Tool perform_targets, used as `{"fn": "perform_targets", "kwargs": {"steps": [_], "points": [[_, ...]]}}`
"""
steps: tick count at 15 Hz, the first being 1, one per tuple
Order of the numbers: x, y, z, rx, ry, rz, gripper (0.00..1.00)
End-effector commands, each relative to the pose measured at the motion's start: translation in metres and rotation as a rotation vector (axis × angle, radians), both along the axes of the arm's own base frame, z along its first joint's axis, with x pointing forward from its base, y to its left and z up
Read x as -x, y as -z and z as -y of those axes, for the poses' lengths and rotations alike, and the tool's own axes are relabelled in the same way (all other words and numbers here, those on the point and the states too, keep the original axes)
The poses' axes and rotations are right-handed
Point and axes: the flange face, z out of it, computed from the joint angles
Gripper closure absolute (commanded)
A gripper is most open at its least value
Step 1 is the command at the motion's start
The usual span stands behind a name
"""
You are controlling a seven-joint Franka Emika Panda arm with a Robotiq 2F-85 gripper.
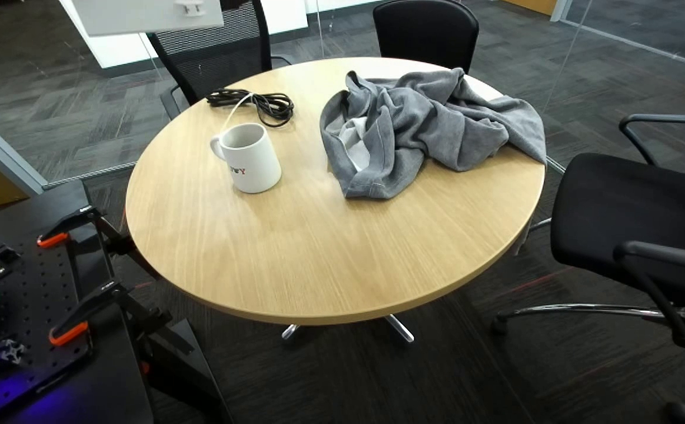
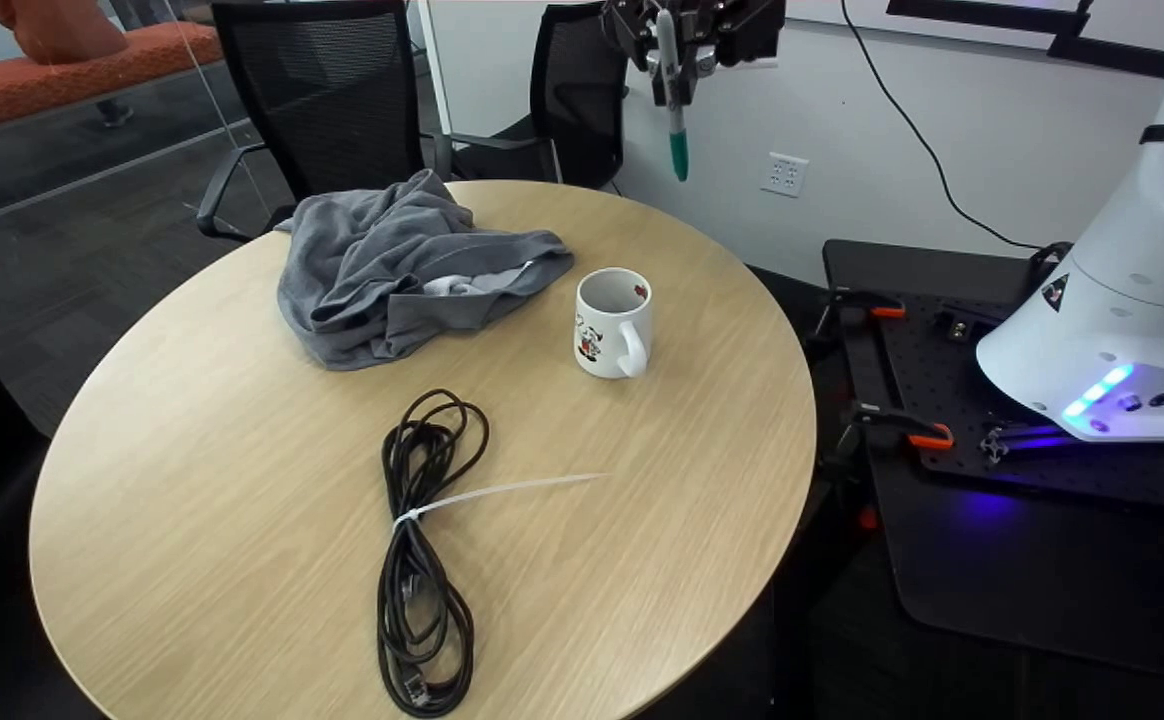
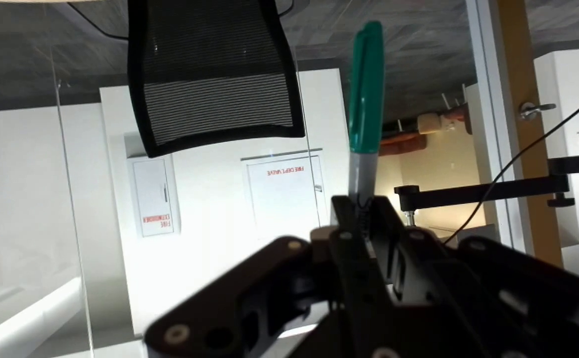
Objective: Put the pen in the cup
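My hand (image 3: pixel 364 214) is clamped on the pen (image 3: pixel 366 99), one finger (image 3: pixel 342 221) either side of the grey barrel, so the green cap (image 2: pixel 679 155) hangs lowest and the pen is near upright. It is up in the air, higher than the tabletop (image 2: pixel 242 500) — in an exterior view it shows beyond the far edge, though I can't tell its true depth from there. The cup (image 2: pixel 594 325) stands upright on the tabletop, well apart from the pen, with nothing poking out of its mouth and its handle (image 2: pixel 632 350) turned away from the cloth (image 2: pixel 392 270).

I take the step in hand to be the carry; the drop is not yet done. I'd travel at this height, or a little more, so the cap clears the rim, and bring the pen over the middle of the mouth before going down. A good length of pen sticks out below my grip, so the cap should be well inside before my fingers near the rim — that is when to let go. Lowering off-centre could catch the rim and twist the pen or tip the cup. The cable (image 1: pixel 267 103) lies apart from the cup and shouldn't matter if I come down straight.
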Motion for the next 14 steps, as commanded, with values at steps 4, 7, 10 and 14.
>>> {"fn": "perform_targets", "kwargs": {"steps": [4, 7, 10, 14], "points": [[0.013, 0.040, 0.000, -0.036, 0.070, 0.169, 0.97], [0.016, 0.049, 0.009, -0.031, 0.094, 0.208, 0.97], [0.015, 0.059, 0.018, -0.016, 0.123, 0.222, 0.97], [0.011, 0.078, 0.028, 0.008, 0.172, 0.215, 0.97]]}}
